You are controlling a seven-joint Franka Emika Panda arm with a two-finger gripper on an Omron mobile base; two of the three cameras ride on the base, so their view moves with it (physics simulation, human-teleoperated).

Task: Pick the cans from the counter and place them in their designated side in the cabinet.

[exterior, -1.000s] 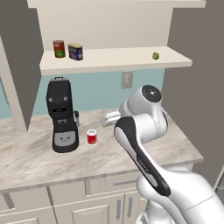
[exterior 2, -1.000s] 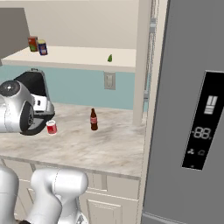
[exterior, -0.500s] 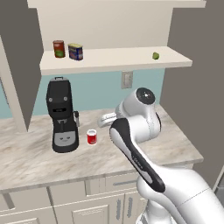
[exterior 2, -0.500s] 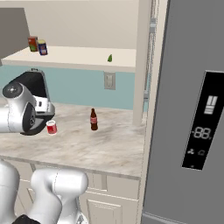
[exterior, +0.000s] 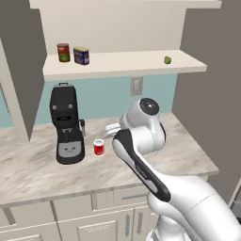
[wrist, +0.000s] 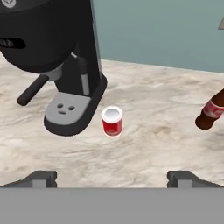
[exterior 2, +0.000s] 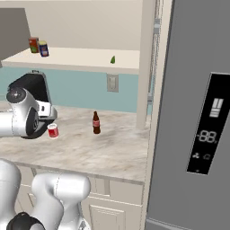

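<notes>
base views flank arm, hand view nearer, all share counter (exterior: 37, 169)

The glossy white, rounded-link robot arm (exterior: 141, 160) has smooth tubular segments joined by dark grey seams and a black band along its forearm. A round dark cap with a pale centre marks one joint. Two small dark grey finger tips (wrist: 43, 178) end its two-finger gripper (wrist: 112, 178).

red can (wrist: 112, 121): upright on counter (wrist: 144, 148), just beside the coffee machine's base
blue can (exterior: 81, 55): upright on cabinet (exterior: 127, 62) shelf, left end
</notes>
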